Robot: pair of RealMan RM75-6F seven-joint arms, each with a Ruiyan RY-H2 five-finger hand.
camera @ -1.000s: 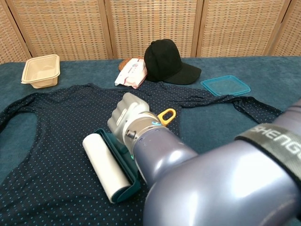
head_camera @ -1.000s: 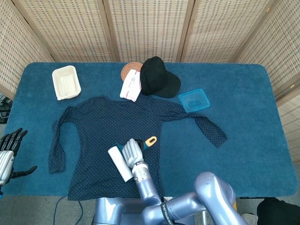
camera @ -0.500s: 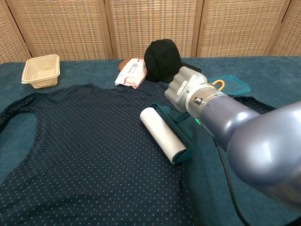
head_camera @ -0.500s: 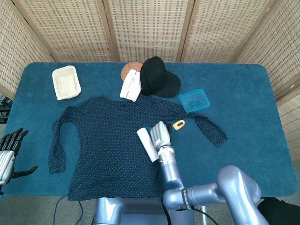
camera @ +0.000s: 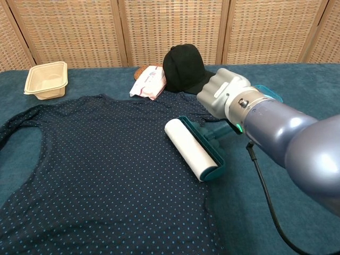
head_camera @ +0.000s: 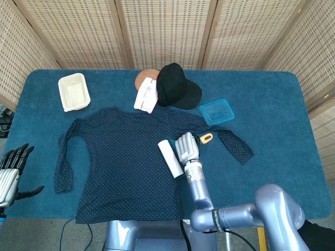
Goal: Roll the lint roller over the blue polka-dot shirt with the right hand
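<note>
Nearest the robot, the left hand (head_camera: 10,172) sits off the near left corner of the blue table (head_camera: 272,162), holding nothing, with its fingers spread. The blue polka-dot shirt (camera: 101,164) lies flat on the table. The right hand (camera: 226,98) grips the handle of the lint roller (camera: 191,149), and the white roll rests on the shirt near its right edge. Just past it is a clear blue lid (head_camera: 216,111). Farther back are a black cap (camera: 188,69), a white pack of wipes (camera: 149,81) and a cream tray (camera: 47,78)
</note>
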